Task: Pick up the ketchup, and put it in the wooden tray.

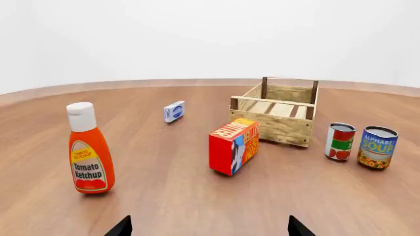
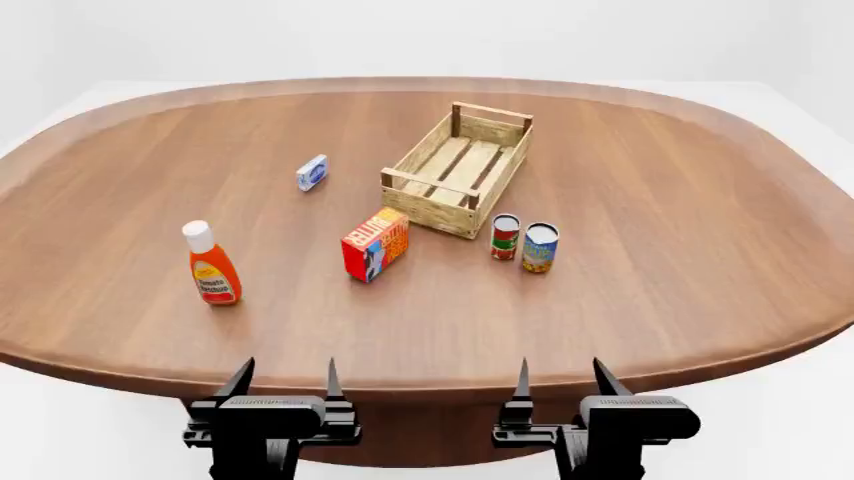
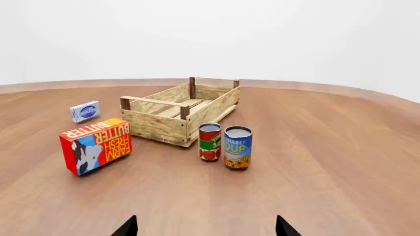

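The ketchup (image 2: 211, 265) stands upright on the wooden table (image 2: 694, 230), toward the robot's left and near the front edge, well apart from the wooden tray (image 2: 459, 168), which sits further back near the middle. A butter box (image 2: 375, 244) lies between the 2, and 2 cans (image 2: 523, 242) stand just beside the tray's near corner. A small blue packet (image 2: 312, 172) lies to the tray's left.

The left gripper (image 2: 286, 385) and right gripper (image 2: 558, 382) both hang before the table edge with jaws spread apart, holding nothing. The left is the nearer to the bottle.

Handling, as judged: the bottle is a plastic squeeze type, likely light, with smooth, slightly yielding walls. A hard pinch could dent it or let it slip. The body widens below the white cap (image 1: 81, 116). The labelled midsection (image 1: 90, 164) looks the surest place to take hold, across the narrower width if it can be reached.

Orientation: the long axis is vertical, cap up, base flat on the table. The label faces the left wrist camera. Being tall and slim, it could topple if nudged sideways.
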`<state>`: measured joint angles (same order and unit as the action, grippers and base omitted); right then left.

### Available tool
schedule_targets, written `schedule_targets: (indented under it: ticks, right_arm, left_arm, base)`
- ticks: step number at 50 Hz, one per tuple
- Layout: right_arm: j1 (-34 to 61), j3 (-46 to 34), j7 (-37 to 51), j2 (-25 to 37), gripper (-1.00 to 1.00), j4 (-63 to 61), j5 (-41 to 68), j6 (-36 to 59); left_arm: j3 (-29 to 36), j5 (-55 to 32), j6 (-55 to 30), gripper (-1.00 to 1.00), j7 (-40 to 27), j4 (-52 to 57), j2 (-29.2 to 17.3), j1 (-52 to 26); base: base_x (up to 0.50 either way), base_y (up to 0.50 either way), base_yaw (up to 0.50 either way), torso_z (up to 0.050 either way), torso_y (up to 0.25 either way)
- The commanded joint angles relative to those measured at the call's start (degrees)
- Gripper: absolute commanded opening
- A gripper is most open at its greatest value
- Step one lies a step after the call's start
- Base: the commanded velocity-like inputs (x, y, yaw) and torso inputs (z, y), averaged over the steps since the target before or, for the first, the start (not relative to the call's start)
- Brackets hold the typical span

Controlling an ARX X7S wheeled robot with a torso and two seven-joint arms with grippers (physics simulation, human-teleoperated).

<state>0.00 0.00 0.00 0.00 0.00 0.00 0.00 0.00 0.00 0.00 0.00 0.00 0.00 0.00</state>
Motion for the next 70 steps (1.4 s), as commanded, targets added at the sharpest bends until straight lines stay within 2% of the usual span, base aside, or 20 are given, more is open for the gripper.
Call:
schedule_targets:
  ticks: [1,17,42,62,70]
  right_arm:
    - [0.2,-1.3,1.2,0.9,1.00,0.1,0.6,-0.2]
    - [1.2,-5.4,3.3,3.3,1.00,-2.6,1.6,2.0]
    - [3.0,-8.1,4.7,5.0,1.00,-5.7,3.8,5.0]
    - [3.7,-9.2,5.9,6.1,1.00,-6.6,5.7,5.3]
    - [4.0,-8.4,5.5,5.9,1.00,-6.6,9.4,4.5]
  left_arm:
    - [1.0,-1.0,-0.1,1.00,-1.1,0.1,-0.9,-0.1]
    - [3.2,-4.4,-1.6,1.00,-3.4,2.2,-3.3,-0.1]
    - [4.3,-7.2,-3.7,1.00,-5.9,6.0,-5.5,0.1]
    - [4.1,-9.7,-10.0,1.00,-8.6,13.3,-7.3,-0.2]
    - [3.7,-10.7,-10.7,1.00,-9.1,14.8,-8.0,-0.3]
  base:
    - [0.00,0.00,0.00,0.000,0.000]
    - [0.00,-0.02,0.00,0.000,0.000]
    - [0.00,-0.50,0.00,0.000,0.000]
    - [0.00,-0.50,0.00,0.000,0.000]
    - [0.00,0.00,0.00,0.000,0.000]
